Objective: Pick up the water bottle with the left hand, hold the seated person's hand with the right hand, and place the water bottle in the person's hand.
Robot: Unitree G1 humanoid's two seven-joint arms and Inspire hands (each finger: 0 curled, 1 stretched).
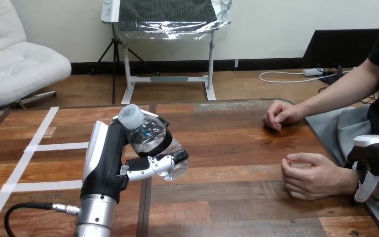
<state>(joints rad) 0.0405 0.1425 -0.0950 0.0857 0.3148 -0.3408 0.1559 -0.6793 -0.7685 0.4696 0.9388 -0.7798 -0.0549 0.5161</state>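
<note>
My left hand point(106, 158) is nearest, coming up from the bottom left, with fingers and thumb wrapped round the water bottle point(150, 143). It is a firm hold and the bottle looks clear of the desk point(227, 148). The bottle is tilted: its white cap point(131, 116) points up and a little left, and its base points down and right, past my thumb.

Key relation: the receiving hand, the person's near hand point(308, 177), lies straight to the right of the bottle at about the same depth, well apart, with bare desk between. It rests on the desk edge with fingers loosely curled in and thumb on top, so it isn't yet an open palm to take the bottle.

My right hand point(372, 155) is at the right edge against that hand's wrist point(348, 180), touching or just over it. I cannot tell whether it grips. It is the hand nearer the person, while the left carries the load.

My read: pickup is done, the hold on the person is unclear, and what's left is a sideways carry to the right. The base leads, so the bottle probably needs righting or aiming into the curl.

Farther back, the person's far hand point(280, 116) is fisted on the desk, out of the path.
</note>
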